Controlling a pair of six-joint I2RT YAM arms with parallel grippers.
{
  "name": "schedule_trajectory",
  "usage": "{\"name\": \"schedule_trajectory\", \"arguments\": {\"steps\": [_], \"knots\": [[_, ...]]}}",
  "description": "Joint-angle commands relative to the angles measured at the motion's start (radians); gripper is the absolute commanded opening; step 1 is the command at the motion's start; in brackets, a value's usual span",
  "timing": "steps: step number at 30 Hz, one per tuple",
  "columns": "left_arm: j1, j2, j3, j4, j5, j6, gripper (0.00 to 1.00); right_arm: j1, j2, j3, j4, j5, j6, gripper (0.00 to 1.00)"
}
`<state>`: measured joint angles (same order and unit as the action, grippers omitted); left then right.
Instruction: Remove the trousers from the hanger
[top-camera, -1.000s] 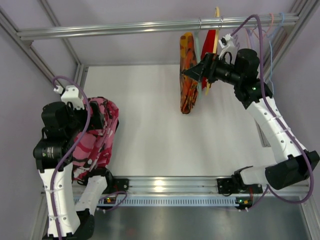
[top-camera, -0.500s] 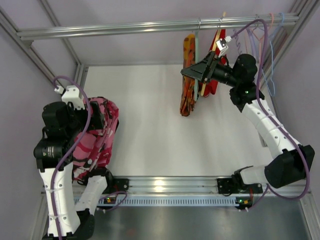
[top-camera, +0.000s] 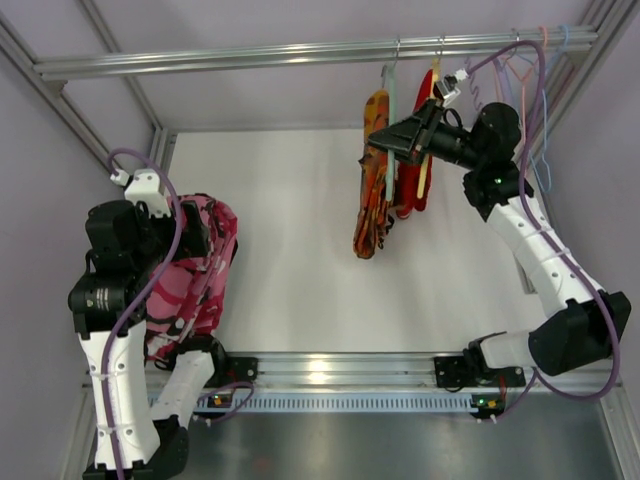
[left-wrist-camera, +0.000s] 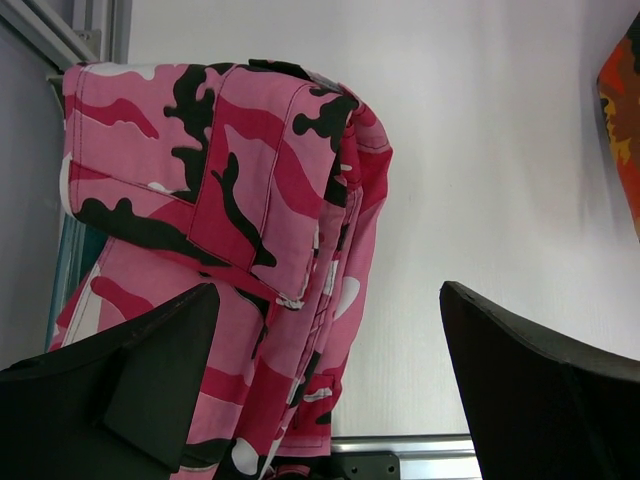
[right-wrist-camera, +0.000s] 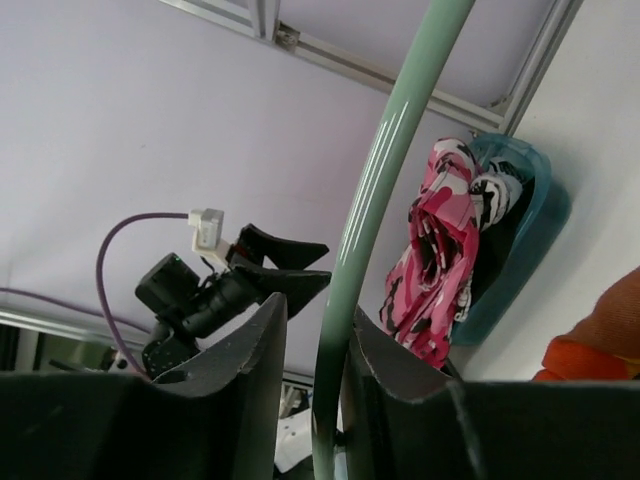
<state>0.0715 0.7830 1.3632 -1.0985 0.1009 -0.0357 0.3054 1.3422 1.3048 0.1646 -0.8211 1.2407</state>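
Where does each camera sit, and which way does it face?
Top external: above and behind the bases, looking down at the table; both arms show, right gripper at the hanger.
Left wrist: rides the left arm, faces the pink camouflage garment; left gripper open below.
Right wrist: looks past the hanger toward the left arm; its fingers grip it.
Shared: all three show that garment.

Top camera looked down from above and behind, covering the whole worktop (top-camera: 290, 230). Left wrist camera peered close at the pink garment (left-wrist-camera: 230, 200); right wrist camera, tight on the hanger (right-wrist-camera: 378, 190), caught it too, far off.
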Motion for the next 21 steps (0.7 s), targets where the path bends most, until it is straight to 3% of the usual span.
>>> {"name": "schedule_trajectory", "arguments": {"steps": [1,11,21], "knots": [[0.001,0.013,0.01,0.06,0.014,-0.023,0.98,0.0,-0.018,0.099,-0.054,-0.015,0.042,0.25],[0.001,0.015,0.014,0.058,0.016,-0.026,0.98,0.0,0.006,0.273,-0.212,0.028,0.043,0.0],[0.001,0.015,0.01,0.06,0.019,-0.027,0.98,0.0,0.057,0.487,-0.384,0.068,0.019,0.0]]}}
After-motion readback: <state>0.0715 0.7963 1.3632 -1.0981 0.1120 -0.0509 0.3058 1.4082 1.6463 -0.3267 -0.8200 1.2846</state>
